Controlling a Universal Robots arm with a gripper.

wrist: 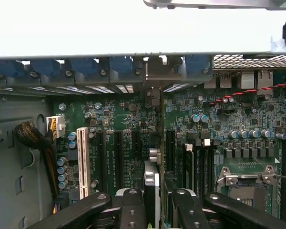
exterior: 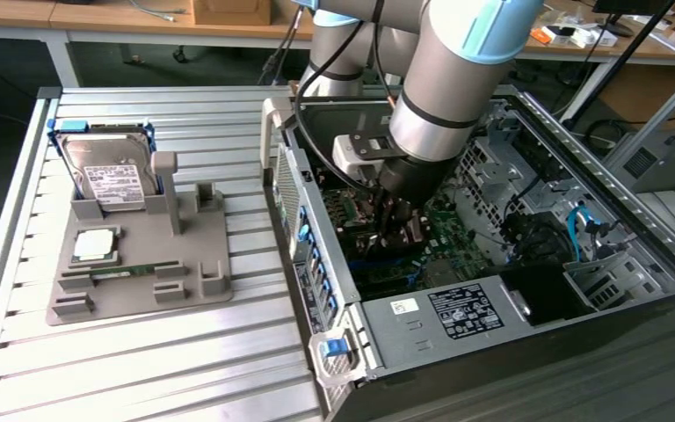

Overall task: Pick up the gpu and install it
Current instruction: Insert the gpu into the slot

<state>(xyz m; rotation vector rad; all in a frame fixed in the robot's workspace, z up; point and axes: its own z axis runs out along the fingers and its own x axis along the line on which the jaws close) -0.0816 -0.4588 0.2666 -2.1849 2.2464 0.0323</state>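
Observation:
My gripper (exterior: 390, 230) is down inside the open computer case (exterior: 636, 233), just above the green motherboard (exterior: 460, 236). In the wrist view the gpu (wrist: 152, 183) is seen edge-on as a thin upright card between the two black fingers (wrist: 132, 210), and the gripper (wrist: 157, 212) is shut on it. The card runs toward the case's rear wall, with its metal bracket end (wrist: 152, 71) at the slot openings there. It stands over the row of dark expansion slots (wrist: 118, 157) on the motherboard (wrist: 214, 114). Whether its edge is seated in a slot I cannot tell.
A white slot (wrist: 82, 162) and a cable bundle (wrist: 35, 138) lie to one side of the card, the processor socket (wrist: 250, 183) to the other. The power supply (exterior: 460, 312) fills the case's near end. Outside, a grey holder (exterior: 138, 272) carries a hard drive (exterior: 112, 180) and a processor (exterior: 94, 246).

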